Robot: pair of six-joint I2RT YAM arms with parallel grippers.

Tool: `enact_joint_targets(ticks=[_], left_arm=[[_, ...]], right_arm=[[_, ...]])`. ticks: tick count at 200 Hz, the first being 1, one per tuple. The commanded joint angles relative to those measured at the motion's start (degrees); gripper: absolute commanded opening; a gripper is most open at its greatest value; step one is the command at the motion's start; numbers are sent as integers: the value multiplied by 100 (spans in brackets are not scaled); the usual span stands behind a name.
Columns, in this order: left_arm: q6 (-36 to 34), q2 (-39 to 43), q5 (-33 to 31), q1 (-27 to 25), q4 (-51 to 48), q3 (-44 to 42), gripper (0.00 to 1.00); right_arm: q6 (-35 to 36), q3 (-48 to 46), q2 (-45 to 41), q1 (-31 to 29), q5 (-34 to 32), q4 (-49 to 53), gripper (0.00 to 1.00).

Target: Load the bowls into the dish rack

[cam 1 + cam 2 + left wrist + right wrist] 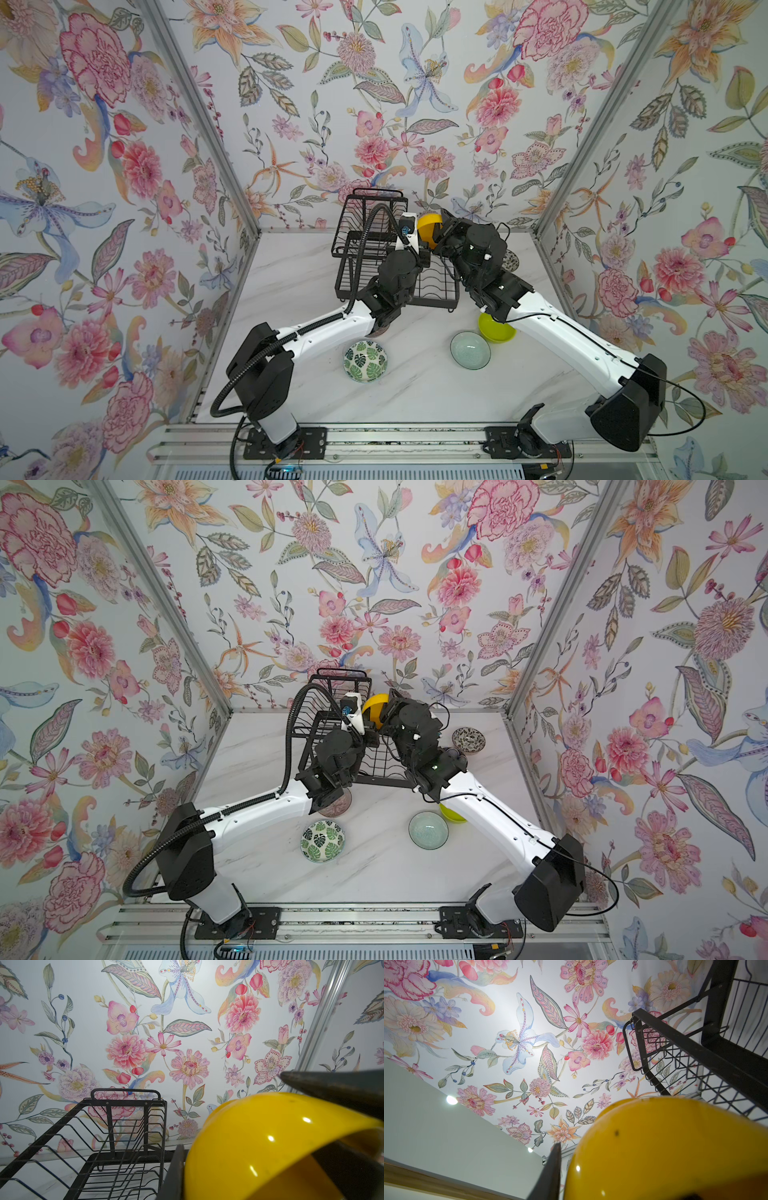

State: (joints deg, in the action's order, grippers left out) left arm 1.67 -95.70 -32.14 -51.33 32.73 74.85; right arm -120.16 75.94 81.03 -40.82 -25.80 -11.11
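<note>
Yellow bowl [426,227] in L pincer [428,248], R pincer [441,231] touching, rack [365,216] beside.

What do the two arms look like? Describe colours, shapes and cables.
Both the left arm and right arm have smooth white link shells with bulky black joint housings and black wrists. A ribbed black hose runs along the left arm; a thin black cable loops off the right. The left end effector has flat dark fingers.

My left arm [257,812] hides most of the pink-brown bowl [341,806], and the yellow bowl [259,1136] overruns both wrist views.
</note>
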Motion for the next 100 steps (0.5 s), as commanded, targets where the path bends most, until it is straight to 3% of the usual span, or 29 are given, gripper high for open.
enact_joint_targets(ticks=[1, 11, 60, 100], left_arm=[[-204, 261, -118, -97, 293, -22, 0], [-242, 276, -159, -97, 350, -53, 0], [-169, 319, -203, -99, 80, 133, 1], [-222, 292, -243, -100, 35, 299, 2]], right_arm=[[-255, 111, 36, -36, -149, -257, 4], [-223, 65, 23, -19, -113, -350, 0], [441, -132, 50, 280, 219, -1493, 0], [337, -90, 347, 450, 407, -2183, 0]])
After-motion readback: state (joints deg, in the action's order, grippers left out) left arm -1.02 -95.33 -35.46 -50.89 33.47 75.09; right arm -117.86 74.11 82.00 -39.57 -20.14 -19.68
